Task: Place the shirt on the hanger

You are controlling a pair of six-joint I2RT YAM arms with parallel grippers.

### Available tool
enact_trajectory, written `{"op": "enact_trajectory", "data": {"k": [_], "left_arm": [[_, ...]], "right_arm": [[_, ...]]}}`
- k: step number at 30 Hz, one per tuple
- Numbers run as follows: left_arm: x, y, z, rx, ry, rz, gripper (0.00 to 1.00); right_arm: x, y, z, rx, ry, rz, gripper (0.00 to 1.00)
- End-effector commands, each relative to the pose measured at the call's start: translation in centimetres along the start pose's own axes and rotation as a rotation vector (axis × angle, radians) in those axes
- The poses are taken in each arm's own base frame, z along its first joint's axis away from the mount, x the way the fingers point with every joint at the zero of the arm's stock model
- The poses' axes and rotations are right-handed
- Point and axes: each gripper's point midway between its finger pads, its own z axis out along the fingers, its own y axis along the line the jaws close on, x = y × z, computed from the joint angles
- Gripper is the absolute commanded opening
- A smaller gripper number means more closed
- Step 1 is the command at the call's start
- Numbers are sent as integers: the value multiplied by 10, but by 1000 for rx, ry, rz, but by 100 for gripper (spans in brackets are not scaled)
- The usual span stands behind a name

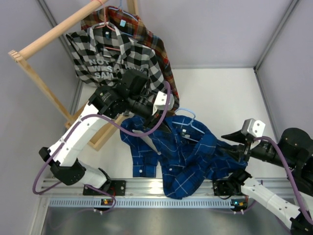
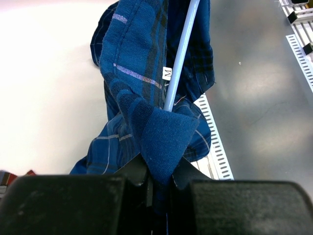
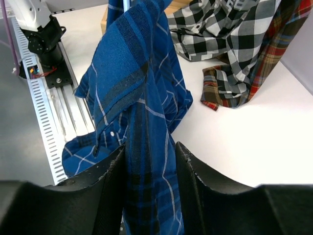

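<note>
The dark blue plaid shirt (image 1: 183, 156) hangs bunched between my two arms above the table's near edge. The light-blue wire hanger (image 1: 190, 116) is partly inside it; its hook shows near the collar, and one wire arm (image 2: 181, 54) runs through the cloth in the left wrist view. My left gripper (image 2: 157, 169) is shut on a fold of the shirt (image 2: 146, 73) at the hanger's end. My right gripper (image 3: 149, 156) is closing on a bunched strip of the shirt (image 3: 132, 88) at the right side.
A wooden rack (image 1: 54, 34) at the back left holds a black-and-white checked shirt (image 1: 115, 54) and a red-brown plaid shirt (image 1: 146, 34) on a light-blue hanger. A slotted metal rail (image 1: 146, 188) runs along the near edge. White walls enclose the table.
</note>
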Motion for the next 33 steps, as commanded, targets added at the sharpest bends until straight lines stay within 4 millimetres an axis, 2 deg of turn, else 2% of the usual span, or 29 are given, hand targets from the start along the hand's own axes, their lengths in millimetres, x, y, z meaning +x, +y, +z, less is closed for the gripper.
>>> {"op": "enact_trajectory", "data": {"k": [1, 3, 7, 8, 10, 11, 13, 17, 19, 21, 22, 23, 25, 26, 30, 32, 33], "left_arm": [[-19, -9, -5, 37, -44, 57, 0], [-19, -7, -5, 32, -38, 51, 0], [-19, -5, -5, 27, -28, 50, 0], [-21, -3, -6, 20, -26, 54, 0], [-18, 3, -5, 1, -9, 43, 0], [-19, 4, -5, -5, -8, 48, 0], [-19, 7, -6, -15, -4, 49, 0], [-23, 19, -9, -59, 2, 34, 1], [-27, 28, -11, -100, -11, 2, 22], [-32, 43, -17, -165, -29, -1, 35], [-32, 47, -19, -186, -35, -31, 45], [-34, 54, -24, -219, -46, -39, 66], [-39, 67, -32, -300, -65, -62, 83], [-43, 69, -40, -339, -77, -62, 97], [-51, 76, -63, -483, -115, -56, 98], [-44, 79, -72, -558, -110, -73, 98], [-46, 76, -84, -623, -127, -96, 98]], "right_arm": [[10, 3, 7, -40, 50, 5, 40], [8, 5, 9, -59, 49, 5, 33], [14, 9, 15, -97, 75, 17, 34], [13, 9, 16, -95, 74, 14, 31], [13, 7, 15, -83, 75, 11, 19], [12, 5, 14, -71, 72, 8, 7], [12, 3, 14, -60, 75, 8, 1], [13, -6, 14, -7, 75, 9, 0], [6, -11, 11, 30, 46, 6, 0], [0, -16, 9, 64, 19, 3, 0], [-3, -21, 8, 93, 9, 7, 0], [-4, -22, 8, 104, 0, 20, 0], [-7, -34, 6, 174, -21, 30, 0], [-8, -37, 6, 198, -33, 46, 0], [-15, -51, 0, 293, -94, 63, 0], [-19, -55, -1, 323, -123, 79, 0], [-21, -56, -1, 328, -131, 85, 0]]}}
